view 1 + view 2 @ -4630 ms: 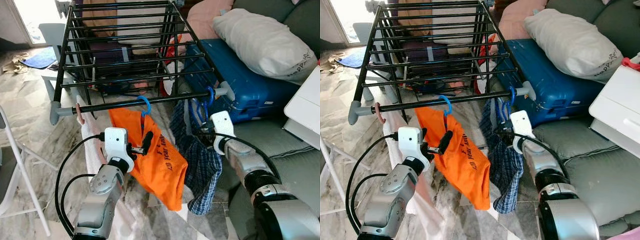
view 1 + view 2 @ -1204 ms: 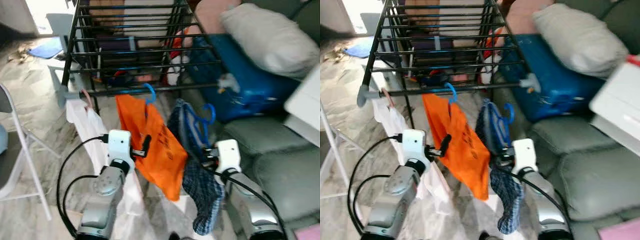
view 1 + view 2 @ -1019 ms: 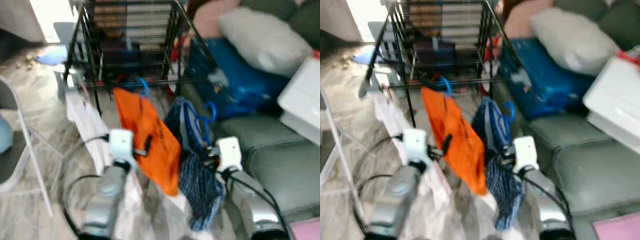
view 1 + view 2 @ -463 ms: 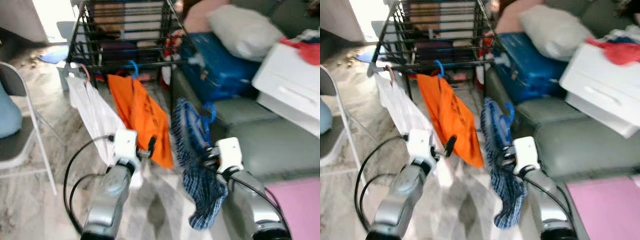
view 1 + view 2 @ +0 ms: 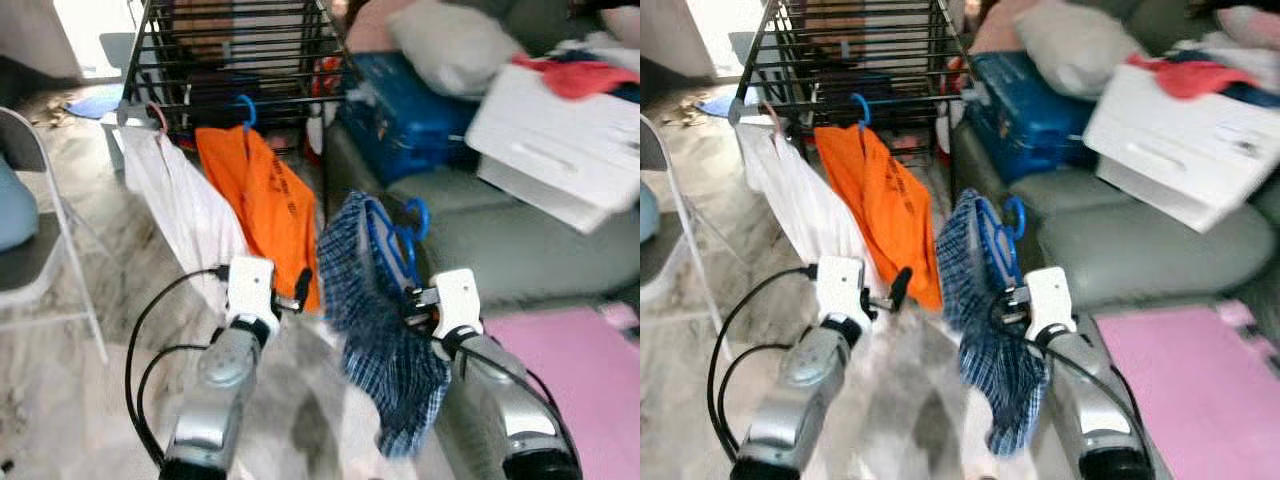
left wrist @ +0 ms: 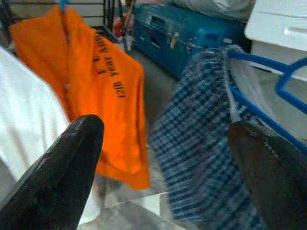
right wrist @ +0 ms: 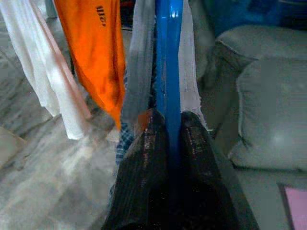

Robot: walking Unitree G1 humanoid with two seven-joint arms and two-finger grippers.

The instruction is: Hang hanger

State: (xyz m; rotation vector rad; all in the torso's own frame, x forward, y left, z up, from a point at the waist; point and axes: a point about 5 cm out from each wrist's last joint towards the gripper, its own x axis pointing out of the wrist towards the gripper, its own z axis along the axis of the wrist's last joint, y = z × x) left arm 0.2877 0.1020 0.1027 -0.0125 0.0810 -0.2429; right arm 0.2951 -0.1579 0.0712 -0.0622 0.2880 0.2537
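Away from drying rack (image 5: 240,60) now, R gripper (image 5: 1006,305) clamps blue hanger (image 5: 992,240) w/ plaid shirt (image 5: 385,340), unhung; L gripper (image 5: 296,292) wide, empty.

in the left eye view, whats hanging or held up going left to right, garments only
white garment → orange shirt → blue checked garment on the blue hanger, held by the right gripper

Two silver, rounded metal forearms, each ending in a white boxy wrist block. A black cable loops off the left arm; another runs along the right arm. The left gripper (image 5: 303,285) and right gripper (image 7: 169,132) have long black, matte, faintly ribbed fingers.
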